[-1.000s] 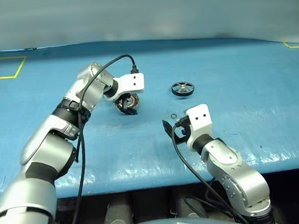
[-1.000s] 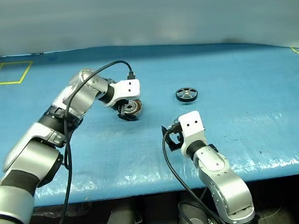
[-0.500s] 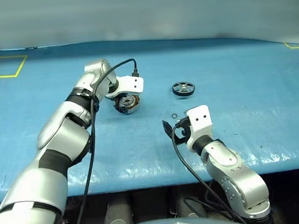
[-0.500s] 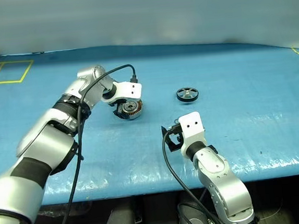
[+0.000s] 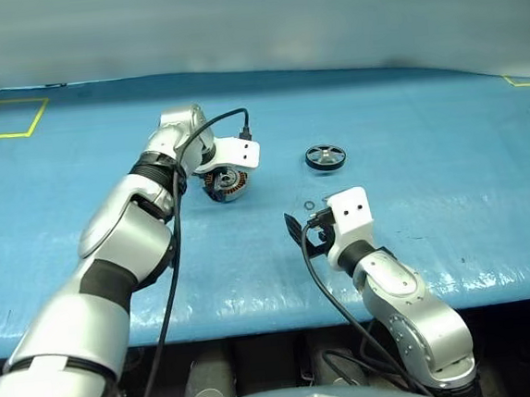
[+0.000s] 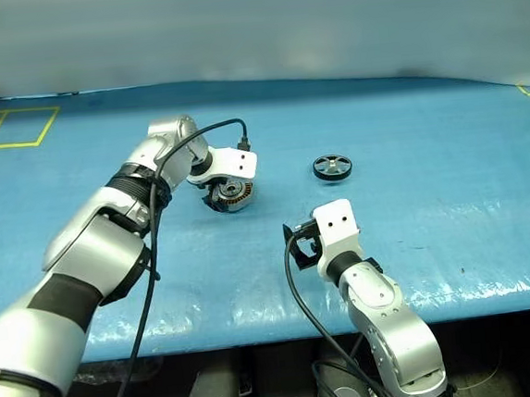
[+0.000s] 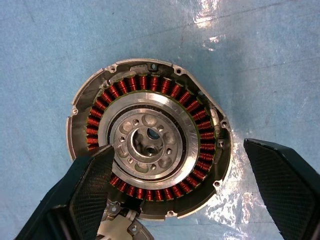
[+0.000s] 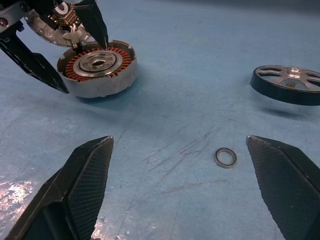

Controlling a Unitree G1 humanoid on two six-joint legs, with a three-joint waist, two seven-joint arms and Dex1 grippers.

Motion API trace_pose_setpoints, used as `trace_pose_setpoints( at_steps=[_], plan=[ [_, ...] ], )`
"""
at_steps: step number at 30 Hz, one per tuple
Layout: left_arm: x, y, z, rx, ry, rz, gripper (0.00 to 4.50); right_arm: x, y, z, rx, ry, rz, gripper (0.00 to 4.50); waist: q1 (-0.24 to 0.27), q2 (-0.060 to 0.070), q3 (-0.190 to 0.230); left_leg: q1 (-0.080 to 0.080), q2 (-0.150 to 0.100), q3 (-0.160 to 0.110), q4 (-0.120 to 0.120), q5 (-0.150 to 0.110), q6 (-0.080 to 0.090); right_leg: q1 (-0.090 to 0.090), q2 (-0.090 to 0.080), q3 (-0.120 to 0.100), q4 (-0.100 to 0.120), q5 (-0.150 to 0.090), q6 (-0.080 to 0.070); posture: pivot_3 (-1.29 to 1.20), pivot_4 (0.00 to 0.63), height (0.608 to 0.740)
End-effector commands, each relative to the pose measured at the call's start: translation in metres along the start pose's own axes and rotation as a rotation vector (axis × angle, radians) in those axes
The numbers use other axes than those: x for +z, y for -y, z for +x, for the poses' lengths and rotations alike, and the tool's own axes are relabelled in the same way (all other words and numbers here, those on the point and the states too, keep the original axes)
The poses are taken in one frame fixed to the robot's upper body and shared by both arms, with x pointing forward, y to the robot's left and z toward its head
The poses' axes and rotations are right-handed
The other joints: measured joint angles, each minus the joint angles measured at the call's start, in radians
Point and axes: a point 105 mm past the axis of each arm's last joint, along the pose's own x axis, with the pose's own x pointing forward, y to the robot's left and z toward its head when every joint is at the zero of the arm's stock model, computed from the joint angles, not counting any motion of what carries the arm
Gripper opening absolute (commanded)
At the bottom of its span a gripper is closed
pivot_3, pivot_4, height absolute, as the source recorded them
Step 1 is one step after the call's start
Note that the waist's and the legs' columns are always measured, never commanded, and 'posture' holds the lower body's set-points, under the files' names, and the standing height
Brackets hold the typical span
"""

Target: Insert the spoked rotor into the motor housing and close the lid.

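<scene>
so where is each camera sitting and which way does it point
Head pair: looks forward and down over the blue table; both arms show, left claw over the motor housing.
Left wrist: looks straight down into the housing between open fingers.
Right wrist: low, facing forward across the table; right claw open, spoked rotor, small ring.
Shared: both wrist views show the housing.

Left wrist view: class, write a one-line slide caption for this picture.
Open left gripper poised over the open motor housing, copper windings ringing its silver centre, on the blue table.
</scene>
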Motion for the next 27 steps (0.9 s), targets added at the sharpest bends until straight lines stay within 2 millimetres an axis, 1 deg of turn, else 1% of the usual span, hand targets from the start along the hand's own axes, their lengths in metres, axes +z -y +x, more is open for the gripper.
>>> trace_pose_setpoints(
  at_steps=[1, 5, 11, 20, 25, 27],
  plan=[
    [0.007, -0.008, -0.012, 0.021, -0.018, 0.049, 4.50, 0.008, -0.002, -0.001, 0.009, 0.037, -0.007, 4.48, 0.000, 0.000, 0.000, 0.000, 0.000, 0.000, 0.000, 0.000, 0.000, 0.000, 0.000, 0.000, 0.000, 0.000, 0.000, 0.00, 0.150, 0.740],
    [0.007, -0.006, -0.012, 0.004, -0.036, 0.084, 4.50, 0.006, -0.003, -0.002, 0.017, 0.028, -0.011, 4.48, -0.001, 0.000, 0.000, 0.000, 0.000, 0.000, 0.000, 0.000, 0.000, 0.000, 0.000, 0.000, 0.001, 0.000, 0.000, 0.00, 0.150, 0.740],
    [0.005, -0.005, -0.013, -0.004, -0.059, 0.074, 4.50, 0.005, -0.003, -0.003, 0.023, 0.021, -0.016, 4.48, -0.001, 0.000, 0.000, 0.000, 0.000, 0.000, 0.001, 0.000, 0.000, 0.000, 0.000, 0.000, 0.002, 0.000, 0.000, 0.00, 0.150, 0.740],
    [0.006, 0.003, -0.005, -0.041, -0.060, 0.085, 4.50, 0.006, -0.004, -0.002, 0.024, 0.024, -0.018, 4.48, -0.001, 0.000, 0.000, 0.000, 0.000, 0.000, 0.002, 0.000, 0.000, 0.000, 0.000, 0.000, 0.003, 0.000, 0.000, 0.00, 0.150, 0.740],
    [0.001, 0.007, 0.000, -0.056, -0.078, 0.086, 4.50, 0.006, -0.003, -0.002, 0.014, 0.023, -0.013, 4.48, -0.001, 0.000, 0.000, 0.000, 0.000, 0.000, 0.003, 0.000, 0.000, 0.000, 0.000, 0.000, 0.004, 0.000, 0.000, 0.00, 0.150, 0.740],
    [0.000, 0.008, 0.000, -0.068, -0.081, 0.089, 4.50, 0.005, -0.002, -0.002, 0.011, 0.023, -0.012, 4.48, -0.001, 0.000, 0.000, 0.000, 0.000, 0.000, 0.003, 0.000, 0.000, 0.000, 0.000, 0.000, 0.004, 0.000, 0.000, 0.00, 0.150, 0.740]
  ],
)
